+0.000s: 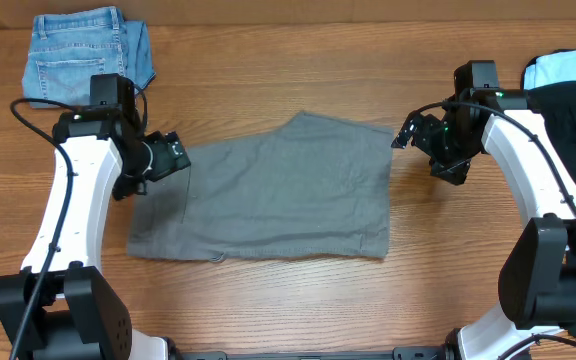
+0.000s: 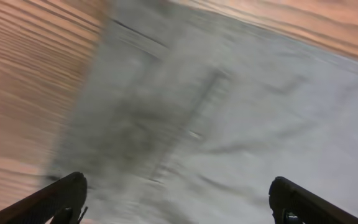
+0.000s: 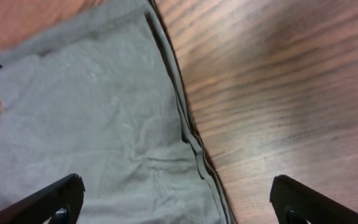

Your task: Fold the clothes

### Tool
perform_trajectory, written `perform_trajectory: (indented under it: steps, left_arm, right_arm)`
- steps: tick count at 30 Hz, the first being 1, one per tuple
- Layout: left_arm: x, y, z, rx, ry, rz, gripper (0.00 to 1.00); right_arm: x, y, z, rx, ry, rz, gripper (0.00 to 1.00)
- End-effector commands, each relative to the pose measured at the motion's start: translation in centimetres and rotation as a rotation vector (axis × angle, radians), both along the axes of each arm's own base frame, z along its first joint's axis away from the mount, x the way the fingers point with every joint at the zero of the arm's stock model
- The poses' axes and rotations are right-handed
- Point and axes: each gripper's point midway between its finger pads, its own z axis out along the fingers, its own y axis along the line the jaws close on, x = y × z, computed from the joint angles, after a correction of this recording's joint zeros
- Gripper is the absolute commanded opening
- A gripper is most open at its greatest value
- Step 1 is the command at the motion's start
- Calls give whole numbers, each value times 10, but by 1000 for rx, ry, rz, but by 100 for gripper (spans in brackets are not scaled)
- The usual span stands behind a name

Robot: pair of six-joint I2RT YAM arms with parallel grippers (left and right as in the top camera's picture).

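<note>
Only the overhead view shows the blue denim jeans point(image 1: 83, 55). Grey woven shorts point(image 1: 268, 190) lie flat on the brown wooden table point(image 1: 268, 60). The left gripper point(image 1: 173, 155) and right gripper point(image 1: 408, 131) are spread wide, empty.

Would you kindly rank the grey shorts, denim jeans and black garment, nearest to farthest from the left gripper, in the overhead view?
From the left gripper:
1. grey shorts, right beside it.
2. denim jeans, far-left corner.
3. black garment, right edge.

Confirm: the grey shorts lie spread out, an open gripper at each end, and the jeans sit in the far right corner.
Wrong corner: the overhead view shows the jeans in the far left corner. The grey shorts do lie spread out, the open left gripper and right gripper at their ends.
</note>
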Motion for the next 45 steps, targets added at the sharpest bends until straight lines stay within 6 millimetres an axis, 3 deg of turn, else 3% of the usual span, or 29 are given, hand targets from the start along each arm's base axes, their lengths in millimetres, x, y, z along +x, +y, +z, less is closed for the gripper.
perform_trajectory:
  steps: [1, 6, 10, 14, 23, 31, 34, 36, 38, 42, 45]
  left_arm:
    - [-2, 40, -5, 170, 35, -20, 100]
    - [2, 63, -18, 87, 28, 35, 100]
    - [7, 50, -41, -145, 13, -102, 100]
    - [5, 47, -65, -235, 50, -136, 100]
    - [-5, 35, -95, -325, 137, -176, 100]
    - [-24, 41, -124, -298, 277, -132, 94]
    - [-26, 40, -128, -298, 292, -134, 66]
    - [-28, 40, -128, -295, 302, -133, 39]
    - [-30, 41, -128, -288, 315, -123, 6]
    - [-36, 50, -124, -244, 362, -55, 4]
    - [-41, 67, -112, -149, 416, 32, 4]
  right_arm:
    - [1, 2, 13, 11, -25, 5, 100]
    - [-6, 2, 11, 9, 1, 11, 100]
    - [-12, 2, 5, 2, 4, 75, 100]
    - [-15, 2, 4, -2, 4, 111, 100]
    - [-15, 2, 4, -6, -3, 132, 100]
    - [-16, 2, 4, -5, 4, 132, 100]
    - [-17, 2, 4, -4, 9, 132, 100]
    - [-18, 2, 4, -4, 12, 132, 100]
    - [-18, 2, 4, -4, 12, 133, 100]
    - [-18, 8, 4, -4, 9, 149, 100]
    - [-20, 18, 4, -4, 7, 176, 100]
